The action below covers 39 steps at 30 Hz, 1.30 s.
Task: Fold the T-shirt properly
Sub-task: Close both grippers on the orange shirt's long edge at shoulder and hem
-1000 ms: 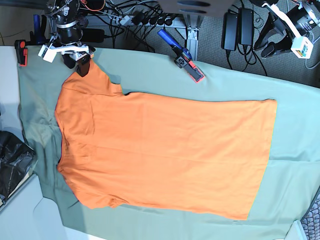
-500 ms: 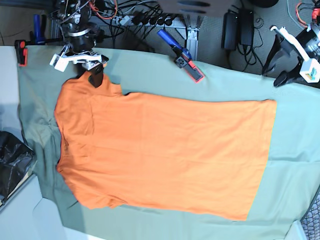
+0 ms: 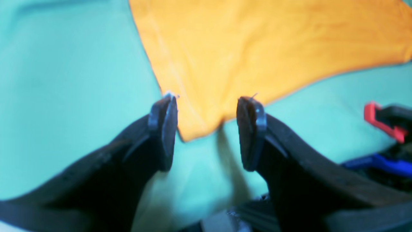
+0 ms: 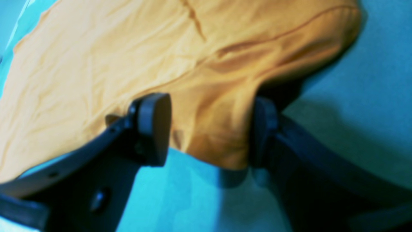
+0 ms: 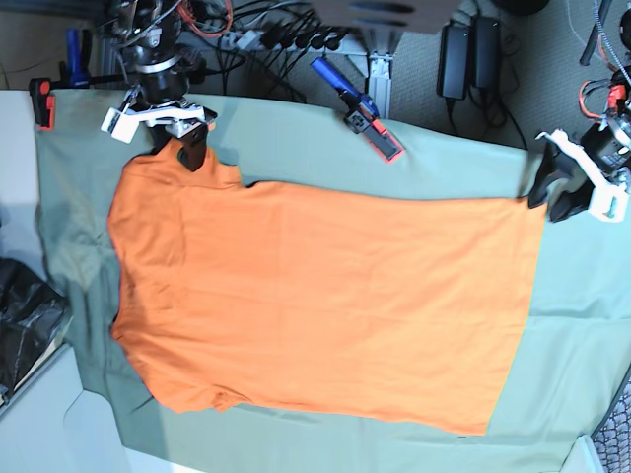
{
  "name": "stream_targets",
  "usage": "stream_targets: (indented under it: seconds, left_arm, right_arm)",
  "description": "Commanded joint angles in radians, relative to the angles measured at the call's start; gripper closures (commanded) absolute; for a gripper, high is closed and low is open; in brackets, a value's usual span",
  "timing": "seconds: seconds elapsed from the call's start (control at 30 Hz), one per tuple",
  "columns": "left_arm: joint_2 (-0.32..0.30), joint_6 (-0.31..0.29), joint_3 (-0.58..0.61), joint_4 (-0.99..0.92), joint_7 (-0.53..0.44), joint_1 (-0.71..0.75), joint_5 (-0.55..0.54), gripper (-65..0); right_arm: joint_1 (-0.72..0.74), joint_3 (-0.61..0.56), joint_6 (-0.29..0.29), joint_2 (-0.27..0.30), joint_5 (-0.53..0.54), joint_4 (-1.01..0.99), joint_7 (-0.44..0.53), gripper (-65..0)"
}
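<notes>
The orange T-shirt lies spread flat on the sage-green cloth, collar end to the left. My right gripper stands at the upper sleeve. In the right wrist view its jaws are open, with the sleeve's bunched edge between them. My left gripper is at the shirt's upper right hem corner. In the left wrist view it is open, and the hem corner lies between its fingertips. The shirt stretches away beyond them.
A blue and red clamp grips the cloth's far edge; it also shows in the left wrist view. A red clamp sits at the far left corner. A black bag lies at the left edge. Cables and power bricks run behind.
My left arm has come down from the upper right to the hem corner, and its jaws have widened. My right gripper shifted slightly right onto the sleeve, then stayed put.
</notes>
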Motion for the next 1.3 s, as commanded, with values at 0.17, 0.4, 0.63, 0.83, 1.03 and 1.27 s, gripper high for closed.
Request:
stream_targets:
  seconds: [0.17, 0.4, 0.63, 0.83, 1.03, 1.27]
  left_arm:
    - [-0.003, -0.006, 0.044, -0.134, -0.011, -0.108, -0.016, -33.2]
    - [0.000, -0.007, 0.045, -0.155, 0.010, -0.124, -0.053, -33.2]
    - [0.008, -0.006, 0.001, -0.154, 0.001, -0.126, 0.000, -33.2]
    - [0.007, -0.007, -0.070, -0.154, 0.049, -0.126, -0.028, -33.2]
    - [0.008, -0.025, -0.029, -0.154, 0.076, -0.126, -0.069, -33.2]
    - [0.019, -0.060, 0.095, -0.154, 0.074, -0.126, -0.079, -33.1]
  right_arm:
    - [-0.010, 0.000, 0.015, 0.005, -0.008, 0.007, -0.020, -36.4]
    - [-0.010, 0.000, 0.015, 0.005, -0.008, 0.007, -0.020, -36.4]
    - [-0.010, 0.000, 0.015, 0.005, -0.010, 0.007, -0.020, -36.4]
    - [-0.009, 0.000, 0.015, 0.005, -0.015, 0.007, -0.020, -36.4]
    - [-0.010, 0.000, 0.015, 0.005, -0.015, 0.007, -0.020, -36.4]
    - [-0.010, 0.000, 0.015, 0.005, -0.015, 0.007, -0.020, -36.4]
